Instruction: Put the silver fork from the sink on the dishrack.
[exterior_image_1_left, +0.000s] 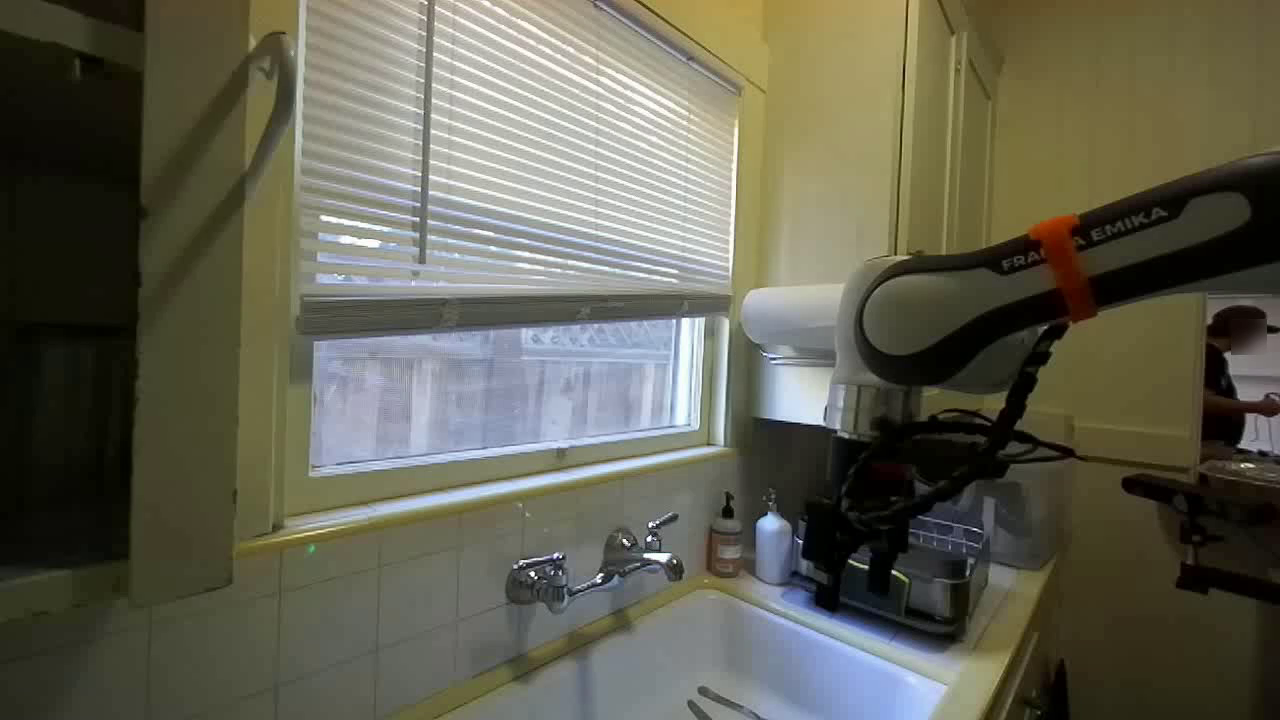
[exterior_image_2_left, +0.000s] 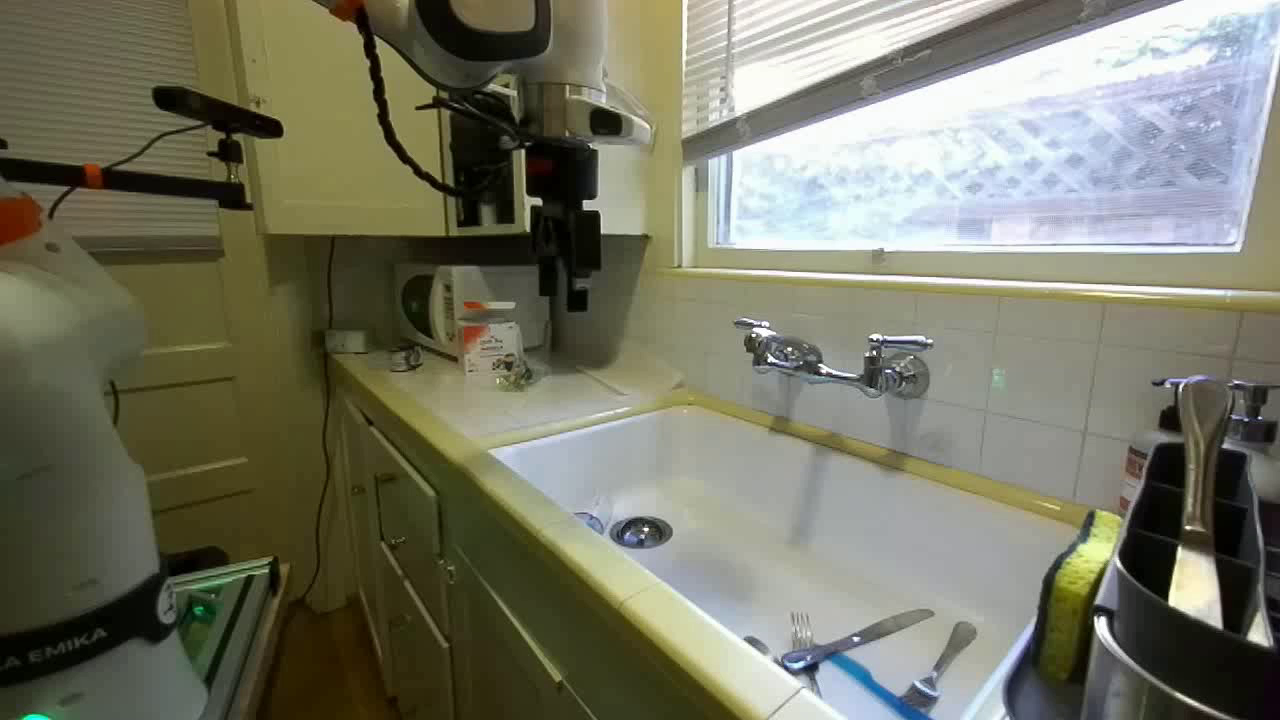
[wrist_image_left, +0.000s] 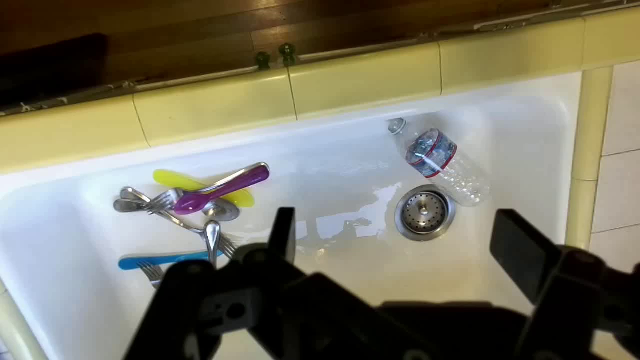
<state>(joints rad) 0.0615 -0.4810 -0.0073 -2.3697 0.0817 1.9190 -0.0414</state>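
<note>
Several pieces of cutlery lie in the white sink (wrist_image_left: 330, 155), with silver forks among them. One silver fork (exterior_image_2_left: 945, 660) lies on its own, and another fork (exterior_image_2_left: 801, 628) pokes out by a knife. In the wrist view, a fork (wrist_image_left: 227, 246) and a further fork (wrist_image_left: 151, 272) show only their tines, partly behind my left finger. My gripper (wrist_image_left: 402, 242) hangs well above the basin with its fingers wide apart and nothing between them; both exterior views show it pointing down. The dishrack (exterior_image_1_left: 945, 560) stands on the counter at the sink's end, partly hidden behind the arm.
A clear plastic bottle (wrist_image_left: 440, 160) lies by the drain (wrist_image_left: 424, 212). The chrome faucet (exterior_image_2_left: 830, 370) juts out from the tiled wall. Two soap bottles (exterior_image_1_left: 773, 545) stand beside the rack. A cutlery holder (exterior_image_2_left: 1190, 600) and yellow sponge (exterior_image_2_left: 1075, 600) rise at the near corner.
</note>
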